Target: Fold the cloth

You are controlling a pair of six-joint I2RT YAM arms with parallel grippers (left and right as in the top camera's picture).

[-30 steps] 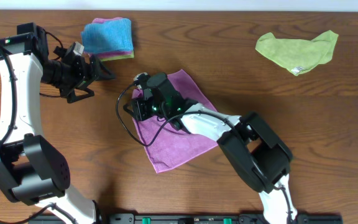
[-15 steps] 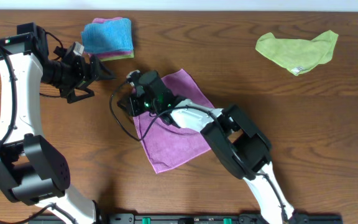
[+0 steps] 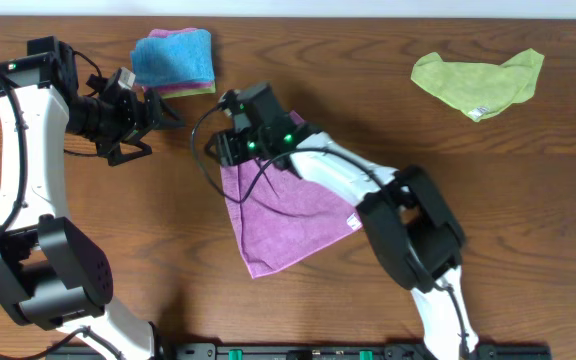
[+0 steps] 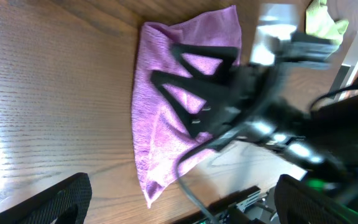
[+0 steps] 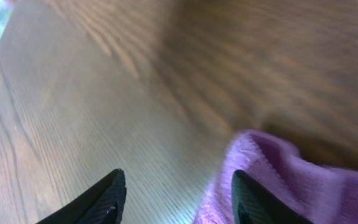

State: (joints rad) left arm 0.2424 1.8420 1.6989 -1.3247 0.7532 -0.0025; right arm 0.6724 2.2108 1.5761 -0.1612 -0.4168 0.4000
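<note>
**Purple cloth mid-table, both grippers spread**

The cloth point(image 3: 288, 215) lies flat near the centre of the tabletop point(image 3: 528, 200), a bit toward the front edge; its far-left corner sits under the R arm. R gripper point(image 5: 178, 196) hangs at that corner w/ fingers apart, bare wood between them; a raised purple edge is just beside one finger, nothing pinched. L gripper point(image 4: 182, 202) is spread wide, off the cloth toward the left edge, holding nothing. Blue folded cloth point(image 3: 173, 58) by the far edge, left of centre; lime-green cloth point(image 3: 478, 82) near the far-right corner.
</note>
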